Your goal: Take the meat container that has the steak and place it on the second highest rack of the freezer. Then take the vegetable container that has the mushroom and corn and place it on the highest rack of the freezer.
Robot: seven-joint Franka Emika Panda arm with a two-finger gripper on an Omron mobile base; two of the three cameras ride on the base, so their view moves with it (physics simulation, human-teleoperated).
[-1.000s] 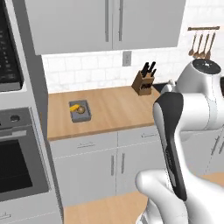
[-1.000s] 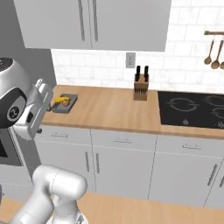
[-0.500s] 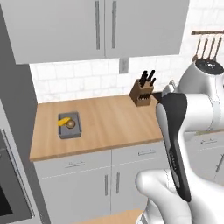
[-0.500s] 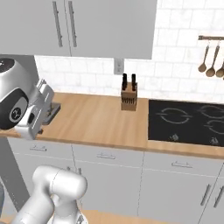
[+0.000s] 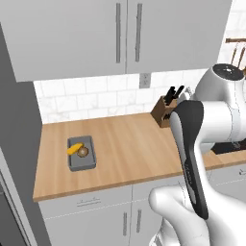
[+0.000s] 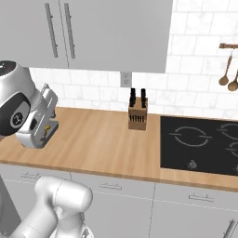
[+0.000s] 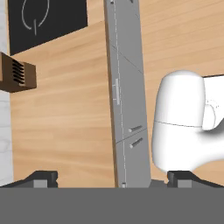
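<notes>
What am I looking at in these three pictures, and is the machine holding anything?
This is a rendered kitchen with a white robot arm on a driving base. Two cameras ride on the base, behind the arm to its left and right; the third looks along the gripper, whose jaws stand open and hold nothing. On the wooden counter lies a grey container with a mushroom and corn, apart from the knife block, which stands by the wall. A black cooktop lies beside it. The hand camera looks down over the counter's edge.
</notes>
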